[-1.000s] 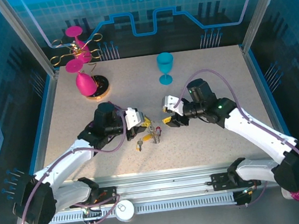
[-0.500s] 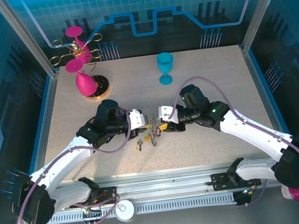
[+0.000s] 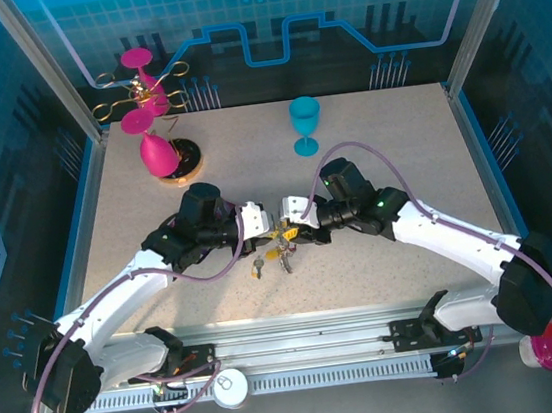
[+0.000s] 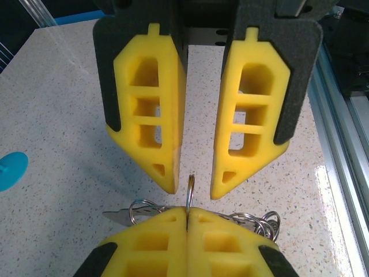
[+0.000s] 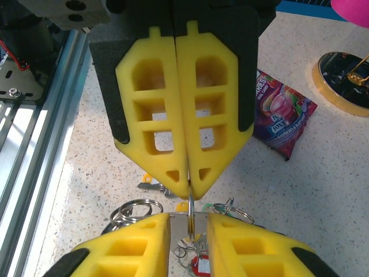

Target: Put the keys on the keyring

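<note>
My left end effector (image 4: 187, 212) is pressed together, pinching the keyring (image 4: 189, 183) by its thin wire so it stands on edge over the tabletop (image 3: 380, 153), at its middle, nearer the near edge. My right end effector (image 5: 188, 218) is spread, one finger on either side of that ring, not gripping it. Keys and smaller rings hang bunched from that ring, and a loose key lies on the tabletop below. I judge it all light, hard and slick: thin metal that can twist or slip between foam pads, and the bunch will dangle and swing. I'd hold the ring flat across its wire, and a key by its broad head, leaving its hole free
</note>
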